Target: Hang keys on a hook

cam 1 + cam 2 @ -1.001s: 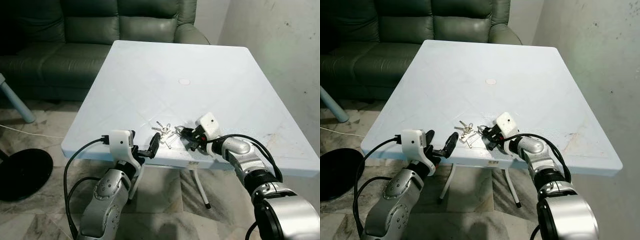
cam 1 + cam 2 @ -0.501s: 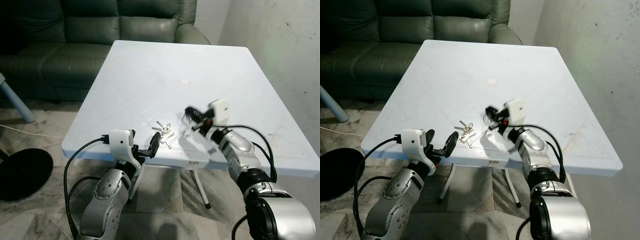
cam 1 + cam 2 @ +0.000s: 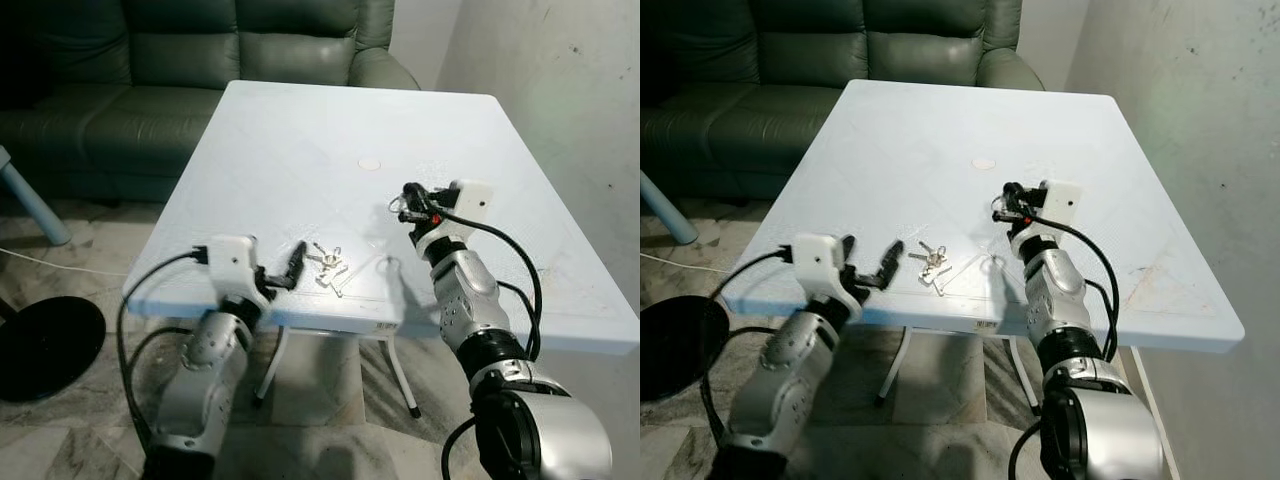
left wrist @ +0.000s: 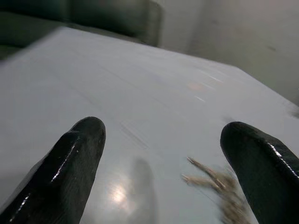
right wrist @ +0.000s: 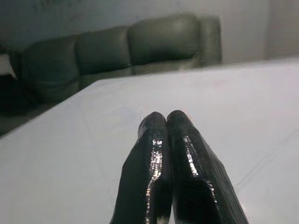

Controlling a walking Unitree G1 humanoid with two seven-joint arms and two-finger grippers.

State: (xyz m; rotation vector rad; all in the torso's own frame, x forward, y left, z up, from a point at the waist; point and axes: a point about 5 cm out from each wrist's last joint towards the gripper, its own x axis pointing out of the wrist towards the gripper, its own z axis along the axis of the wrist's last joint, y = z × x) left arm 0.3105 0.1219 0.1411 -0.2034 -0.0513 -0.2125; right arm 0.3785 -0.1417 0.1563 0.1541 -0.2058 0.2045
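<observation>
1. My right gripper [image 3: 405, 205]: raised above the table, fingers [image 5: 170, 154] pressed together, holding a small metal loop; my left gripper [image 3: 293, 266]: fingers [image 4: 77, 154] spread wide, empty, at the near edge facing the keys.
2. Sofa [image 3: 200, 60]: dark green, behind the table.
3. Table [image 3: 300, 140]: white, square.
4. Keys [image 3: 328, 265]: flat on the table near its front edge, just beyond my left gripper.

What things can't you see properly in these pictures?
- The keys: too small in the head views to count them, and blurred in the left wrist view between the open left pincer fingers.
- The hook: I cannot find one on the white table or the wall.
- The right pincer: fingers pressed together; the thin metal loop between them is too small in the head views to make out clearly.
- The sofa: top cut off by the picture's edge.
</observation>
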